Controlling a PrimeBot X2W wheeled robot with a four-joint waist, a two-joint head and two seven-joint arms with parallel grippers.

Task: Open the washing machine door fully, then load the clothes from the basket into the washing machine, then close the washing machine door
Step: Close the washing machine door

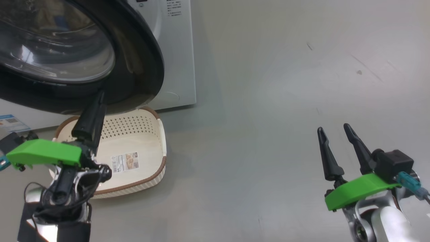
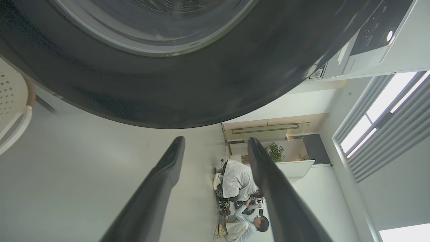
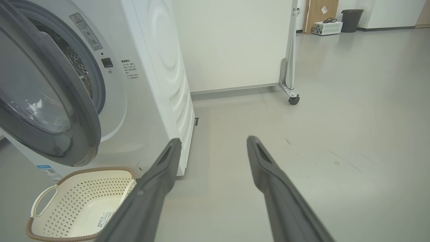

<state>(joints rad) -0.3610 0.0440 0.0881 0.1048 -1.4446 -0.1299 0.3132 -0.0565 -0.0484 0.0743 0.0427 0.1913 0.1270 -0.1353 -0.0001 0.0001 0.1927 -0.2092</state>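
Low on the robot's left, left gripper (image 1: 100,97): fingers parted to their full gap with nothing between them, pointing up toward the door's underside.
Left gripper (image 2: 216,141) in its own wrist view: both tips sit just beneath the glossy black ring; whether they touch it cannot be told.
Right gripper (image 1: 333,127): fingers spread to a similar gap and holding nothing, above bare floor (image 1: 268,101) and well apart from the machine.
Right gripper (image 3: 213,139) in its own wrist view: aimed between the machine's corner and the open floor.
Washing machine door (image 1: 144,60): stands partly open. The right wrist view shows its grey inner ring (image 3: 84,111) angled away from the front, with the steel drum (image 3: 75,62) seen behind it.
Basket (image 1: 164,134): on the floor under the door's lower edge, just beside the machine front. The left arm hangs over its near left part, and a label sticker (image 1: 125,162) lies on its floor.
Washing machine (image 1: 174,67): white, with a small blue sticker (image 1: 11,122) low on its front.
Far background, left wrist view: two persons (image 2: 237,181) sit low by equipment, beyond the fingers.
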